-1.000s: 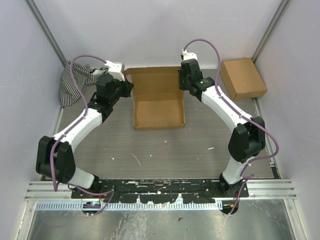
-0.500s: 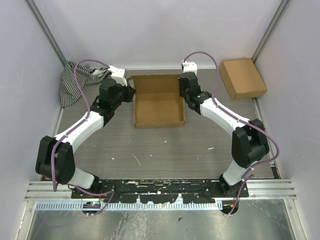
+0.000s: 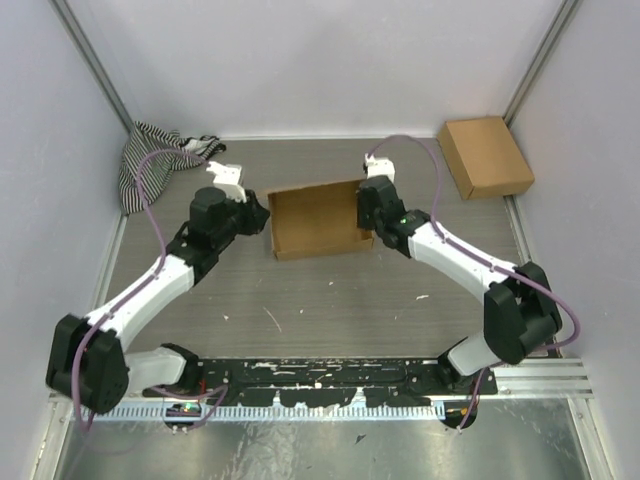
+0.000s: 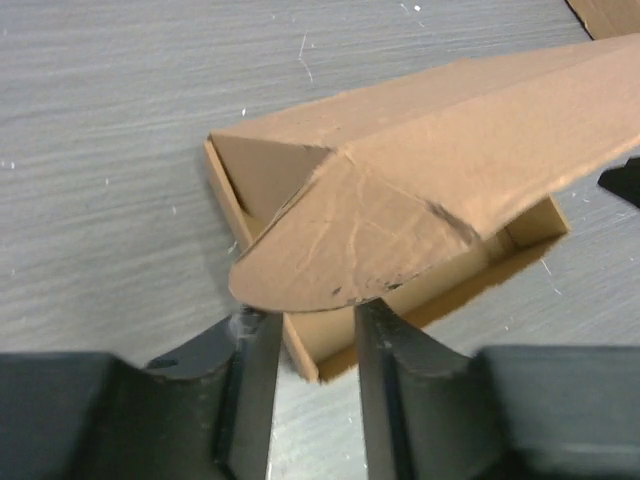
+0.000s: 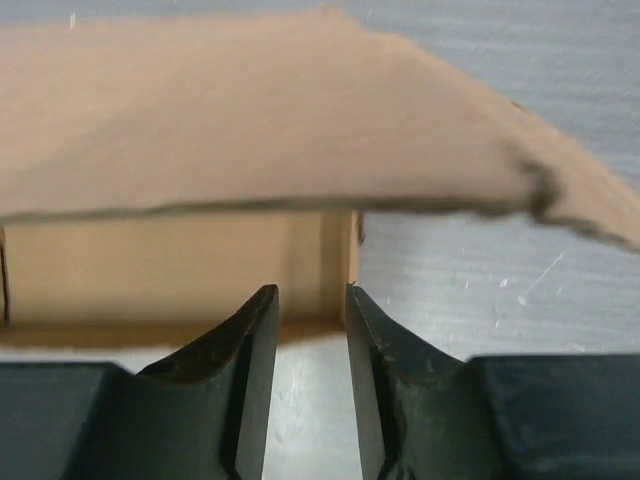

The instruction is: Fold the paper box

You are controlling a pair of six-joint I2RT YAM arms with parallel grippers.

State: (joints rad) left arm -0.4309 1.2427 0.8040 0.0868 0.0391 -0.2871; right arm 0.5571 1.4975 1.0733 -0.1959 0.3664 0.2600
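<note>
Seen from above, the paper box (image 3: 312, 215) sits between the two grippers with its lid tilted half down. The left gripper (image 3: 261, 212) is at its left end and the right gripper (image 3: 366, 214) at its right end.

From the left wrist, the fingers (image 4: 252, 375) stand slightly spread. The box's corner is between them and a rounded flap (image 4: 340, 250) lies just past the tips.

From the right wrist, the fingers (image 5: 256, 345) are slightly spread. The box's wall is just ahead and the lid overhangs it.

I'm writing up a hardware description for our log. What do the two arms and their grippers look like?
Both the left arm and right arm have white links, black joint housings and a loose purple cable. The left gripper and right gripper have dark, tapered fingers.
</note>
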